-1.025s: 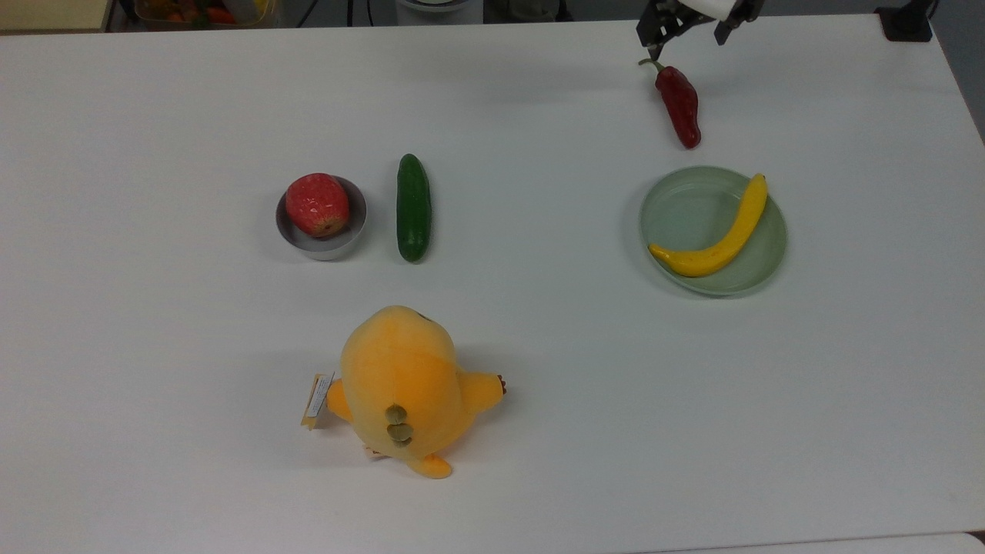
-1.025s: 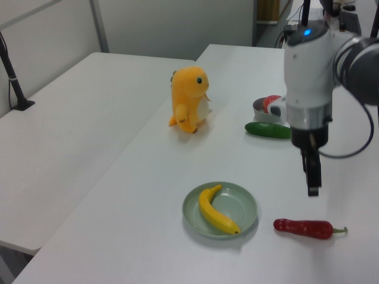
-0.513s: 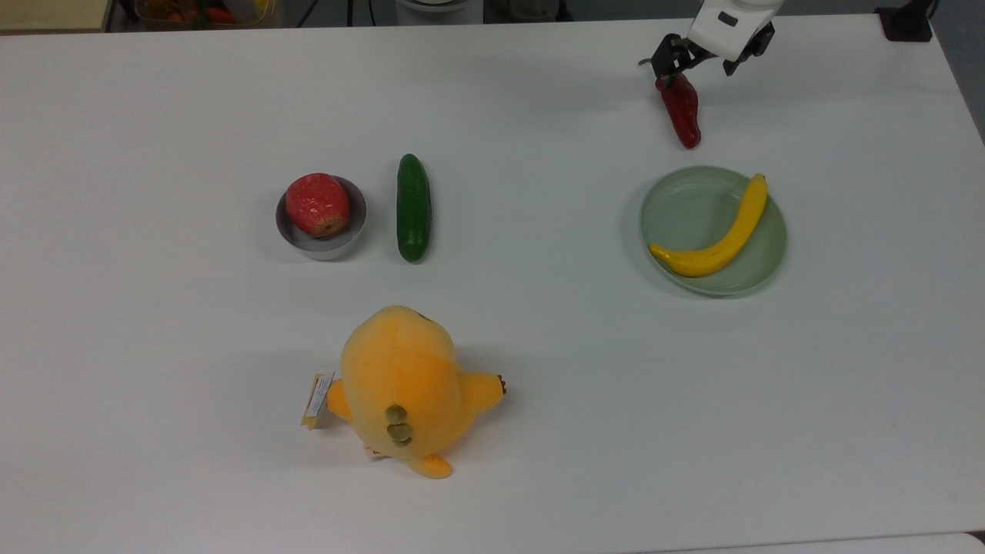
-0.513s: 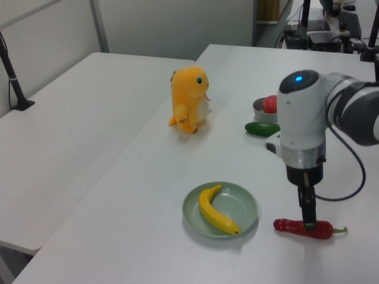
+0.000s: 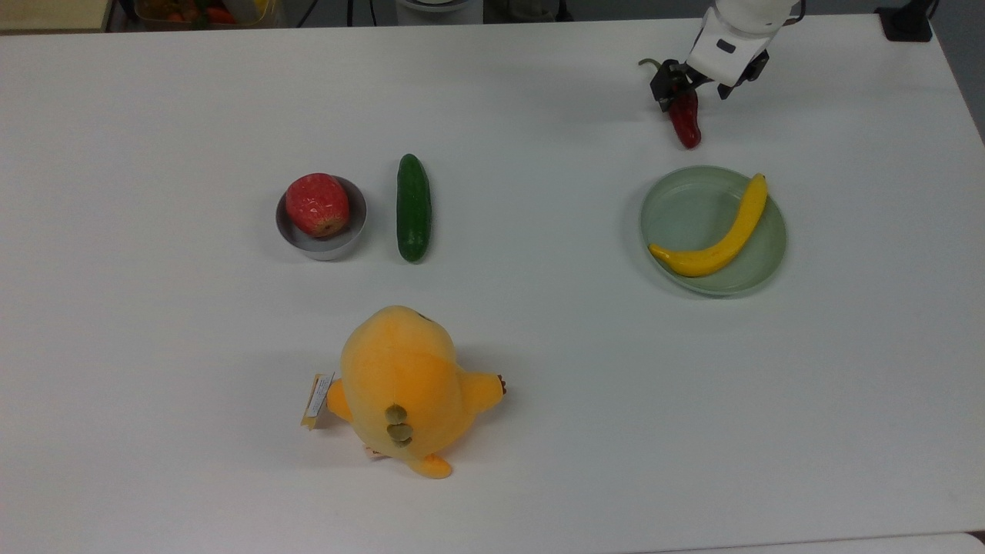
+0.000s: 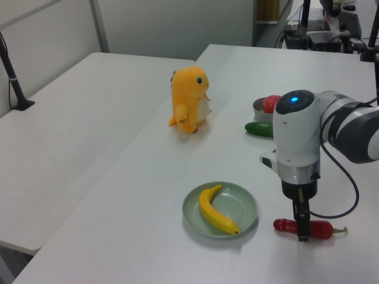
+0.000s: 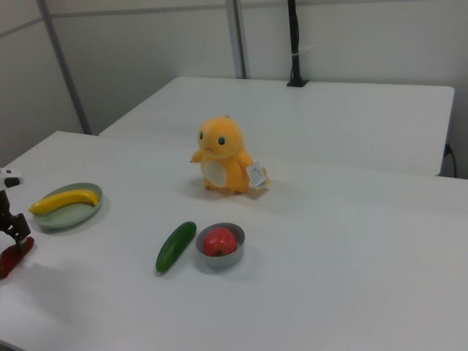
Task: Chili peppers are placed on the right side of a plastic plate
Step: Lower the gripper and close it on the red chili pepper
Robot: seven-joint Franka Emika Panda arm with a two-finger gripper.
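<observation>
The gripper is down at table level over the middle of the chili pepper, with a finger on either side of the red body. Whether the jaws have actually closed on it I cannot tell — the fingers straddle it, but contact is not clear. In the left view the fingers cross the middle of the chili, which lies flat on the white table.

By my reading the task is at the grasp stage: the chili has not been lifted, and the carry and the set-down are both still ahead. It lies just beyond the plastic plate, near the rim but apart from it, toward the top view's upper edge. In the left view it lies to the left view's right of the plate, so whether it already counts as placed depends on which side is meant.

The plate holds a yellow banana, curving from the top view's right rim down to the lower left; the rest of the dish is bare. Well apart, toward the top view's left, a small grey bowl holds a red apple, and a dark green cucumber lies just beside the bowl on the table. An orange plush toy stands nearer the top view's lower edge — clear of everything else.
</observation>
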